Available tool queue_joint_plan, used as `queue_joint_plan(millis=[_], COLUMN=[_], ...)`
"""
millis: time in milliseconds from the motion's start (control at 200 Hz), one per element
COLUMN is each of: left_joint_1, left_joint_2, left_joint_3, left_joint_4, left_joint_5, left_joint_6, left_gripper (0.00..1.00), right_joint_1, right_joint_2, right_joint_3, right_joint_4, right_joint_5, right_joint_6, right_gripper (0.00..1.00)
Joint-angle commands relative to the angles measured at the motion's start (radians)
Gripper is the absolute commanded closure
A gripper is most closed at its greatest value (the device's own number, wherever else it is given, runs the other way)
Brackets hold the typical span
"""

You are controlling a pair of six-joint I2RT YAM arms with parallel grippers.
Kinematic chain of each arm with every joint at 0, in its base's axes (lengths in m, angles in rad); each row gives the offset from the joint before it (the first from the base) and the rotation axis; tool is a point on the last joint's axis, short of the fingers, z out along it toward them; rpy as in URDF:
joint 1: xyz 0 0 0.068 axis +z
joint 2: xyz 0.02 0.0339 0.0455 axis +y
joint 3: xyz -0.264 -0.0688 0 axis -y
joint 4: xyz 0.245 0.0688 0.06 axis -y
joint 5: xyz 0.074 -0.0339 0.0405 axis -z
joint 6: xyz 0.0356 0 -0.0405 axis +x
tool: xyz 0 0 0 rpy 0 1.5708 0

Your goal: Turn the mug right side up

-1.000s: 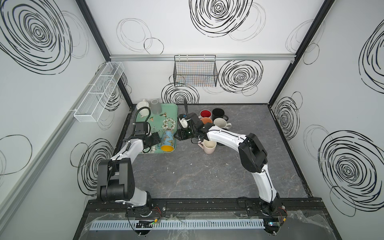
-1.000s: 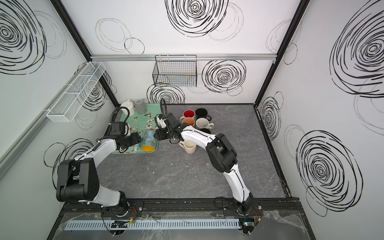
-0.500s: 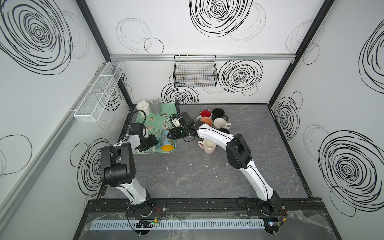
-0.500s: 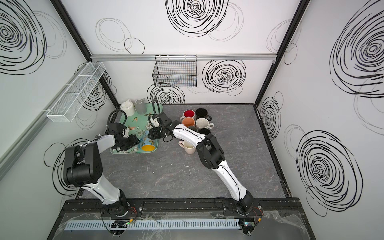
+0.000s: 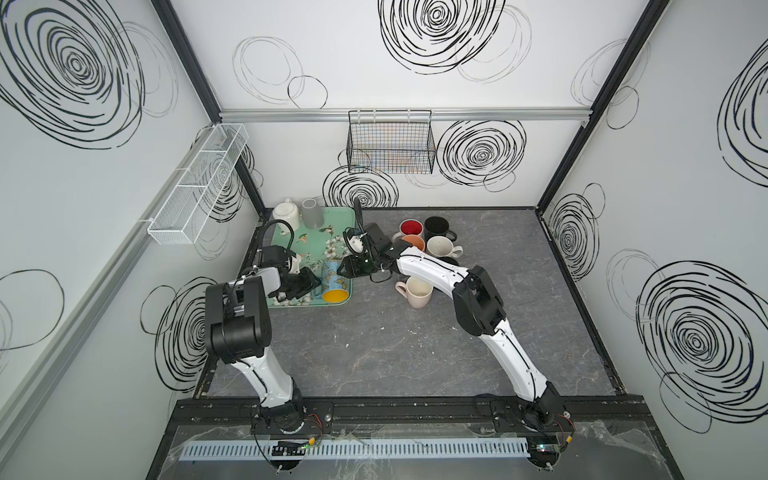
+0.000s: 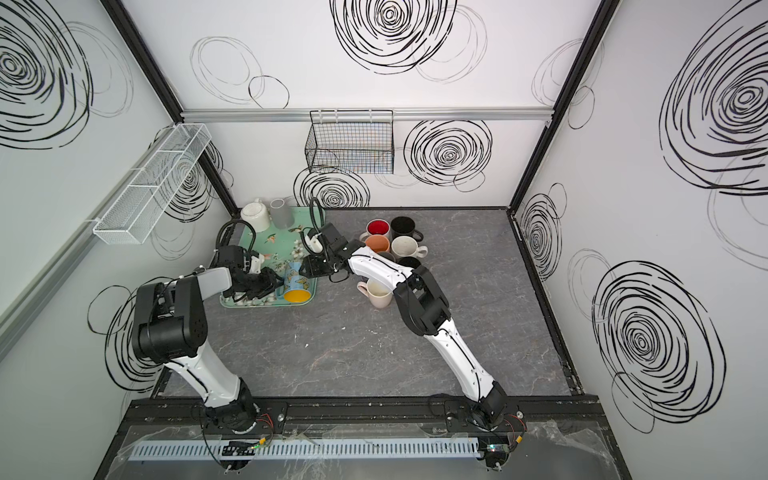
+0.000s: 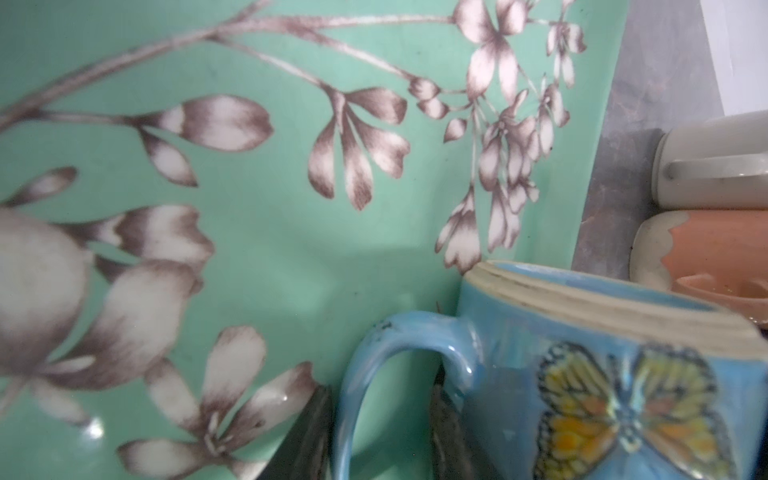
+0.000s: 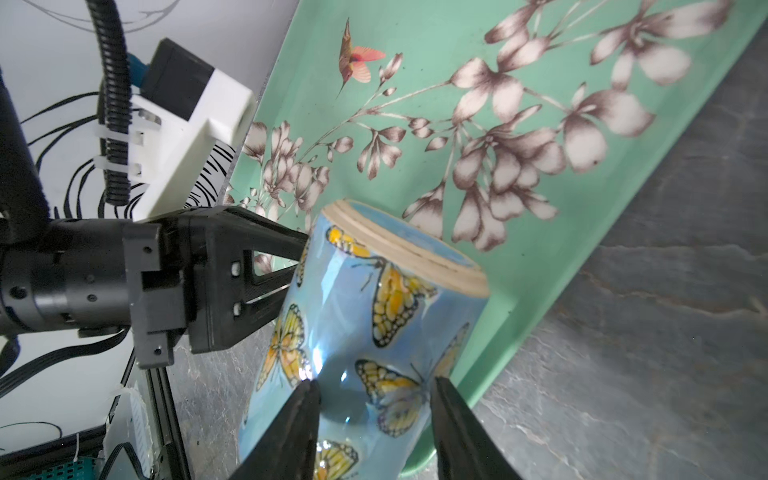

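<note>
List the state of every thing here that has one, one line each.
butterfly mug: on its side at the front of the tray, mouth toward the front
left gripper: astride the mug's handle, grip unclear
right gripper: over the mug's body, grip unclear
cream mug: upright, mouth up
red mug: upright
black mug: upright

— What sits at the back of the green flower tray (image 5: pixel 330 222)?
— A white mug (image 5: pixel 286 212); a grey cup (image 5: pixel 311 212) beside it.
— And on the grey table (image 5: pixel 415 353)?
— A red mug (image 5: pixel 411 227), a black mug (image 5: pixel 437 226), an orange mug (image 5: pixel 412 242), a speckled white mug (image 5: pixel 441 247); a cream mug (image 5: pixel 417 291) stands apart.
— On the wall?
— A black wire basket (image 5: pixel 390 143); a white mesh shelf (image 5: pixel 197 185).
</note>
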Motion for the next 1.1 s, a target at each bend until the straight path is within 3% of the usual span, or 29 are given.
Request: queue_joint_plan(millis=[0, 365, 710, 1096], left_joint_1=[-0.009, -0.022, -0.107, -0.119], left_joint_2=[-0.026, -0.146, -0.187, -0.224], left_joint_3=[-0.002, -0.025, 0.015, 0.069], left_joint_4=[-0.002, -0.009, -0.089, -0.114], left_joint_5=[0.098, 0.069, -0.184, -0.326], left_joint_6=[-0.003, -0.054, -0.037, -0.034], left_gripper=[0.66, 0.80, 0.91, 1.00], right_joint_1=[-0.009, -0.009, -0.016, -0.056], right_joint_2=[0.043, 0.048, -0.063, -0.152], right_joint_3=[-0.047, -0.050, -0.082, -0.083], right_joint_4=[-0.077, -0.061, -0.065, -0.065], right_joint_5=[0.041, 0.015, 0.068, 0.078], right_joint_6=[-0.018, -0.036, -0.061, -0.083], right_gripper=[0.54, 0.53, 0.48, 0.46])
